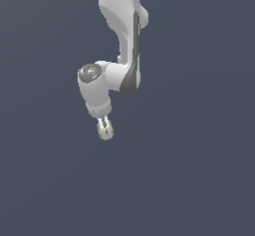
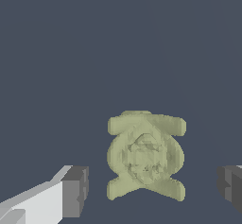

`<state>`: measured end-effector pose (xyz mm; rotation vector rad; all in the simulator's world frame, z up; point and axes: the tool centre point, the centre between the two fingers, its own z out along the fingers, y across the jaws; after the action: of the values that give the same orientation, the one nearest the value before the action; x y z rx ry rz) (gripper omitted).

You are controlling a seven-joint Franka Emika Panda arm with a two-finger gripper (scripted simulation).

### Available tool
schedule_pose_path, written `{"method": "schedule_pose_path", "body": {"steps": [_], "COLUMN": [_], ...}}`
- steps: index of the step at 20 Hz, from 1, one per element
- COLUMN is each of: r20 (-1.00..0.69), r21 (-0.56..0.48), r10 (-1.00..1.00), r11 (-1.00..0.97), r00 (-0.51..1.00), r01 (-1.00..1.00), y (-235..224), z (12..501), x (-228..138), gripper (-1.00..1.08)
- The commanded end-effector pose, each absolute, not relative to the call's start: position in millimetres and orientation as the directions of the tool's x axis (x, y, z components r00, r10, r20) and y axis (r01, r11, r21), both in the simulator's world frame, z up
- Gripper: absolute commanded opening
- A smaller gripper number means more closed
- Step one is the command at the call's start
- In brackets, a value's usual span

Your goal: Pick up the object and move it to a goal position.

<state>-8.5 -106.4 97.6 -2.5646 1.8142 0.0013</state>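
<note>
The object (image 2: 145,156) is a small olive-yellow figure with a mottled, rounded body and four stubby limbs. In the wrist view it sits between my two fingers, the dark pad (image 2: 75,190) on one side and the other pad (image 2: 230,186) on the other, with a gap on each side. My gripper (image 2: 152,188) is open around it and touches it on neither side. In the exterior view the gripper (image 1: 105,129) points down below the white arm, and only an olive sliver of the object (image 1: 102,136) shows at the fingertips.
A plain dark grey-blue surface (image 1: 189,180) fills both views. No goal marker or other object shows.
</note>
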Motion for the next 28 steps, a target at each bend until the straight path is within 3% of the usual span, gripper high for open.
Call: {"method": "schedule_pose_path", "body": {"steps": [1,20,21,28], "r20": [0.000,0.000,0.000,0.000], "r21": [0.000,0.000,0.000,0.000], "r10": [-0.947,-0.948,-0.948,-0.948], "r11": [-0.320,-0.319,-0.319,-0.319], "r00": [0.320,0.319,0.319,0.319], "r01": [-0.947,-0.948,-0.948,-0.948], "y": [-107,-108,-108,-108], "z": [97,47,47,47], "x": [-8,-9,-9,-9], "gripper": [1.00,1.00,-1.00,-1.00]}}
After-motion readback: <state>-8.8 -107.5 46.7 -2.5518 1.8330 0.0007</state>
